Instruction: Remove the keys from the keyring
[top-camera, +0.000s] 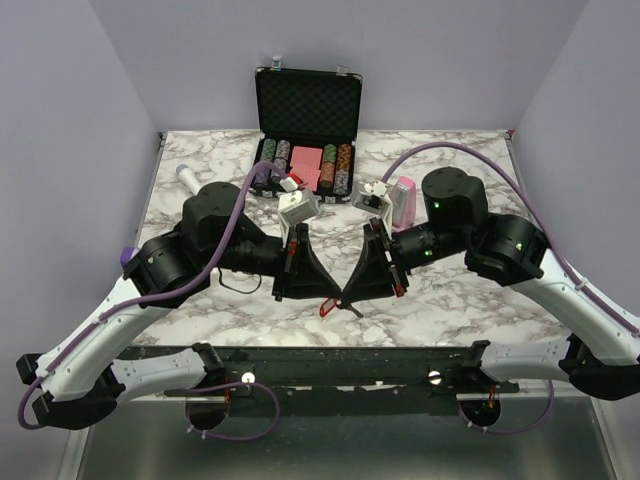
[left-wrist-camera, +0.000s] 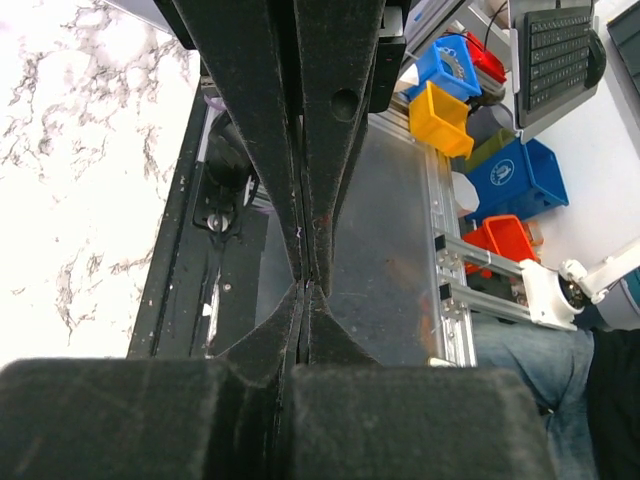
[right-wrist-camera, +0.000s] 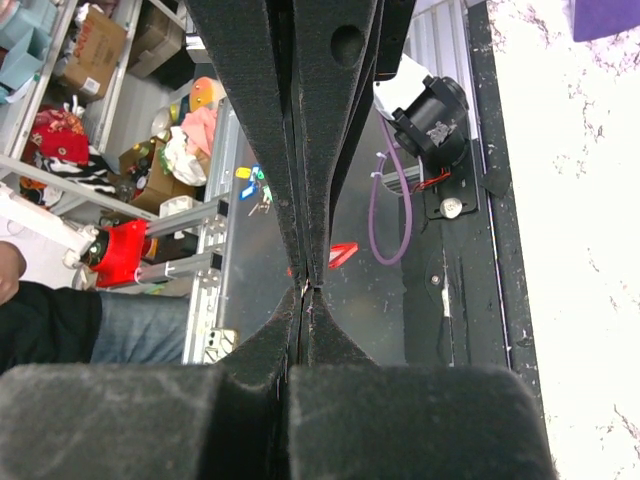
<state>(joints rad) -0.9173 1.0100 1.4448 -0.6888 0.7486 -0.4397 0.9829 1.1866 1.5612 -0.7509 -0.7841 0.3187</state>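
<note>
over veined marble (top-camera: 470, 305) hangs a thin red oval keyring (top-camera: 328, 306).

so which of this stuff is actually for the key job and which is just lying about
For the job: keyring, left gripper, right gripper (both shut); keys too small to make out.
Lying about: chip case, pink cards, pink metronome.

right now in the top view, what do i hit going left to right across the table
purple object, white stick with a grey tip, left gripper, right gripper, pink metronome; keyring left out, it overlaps the gripper tips
</note>
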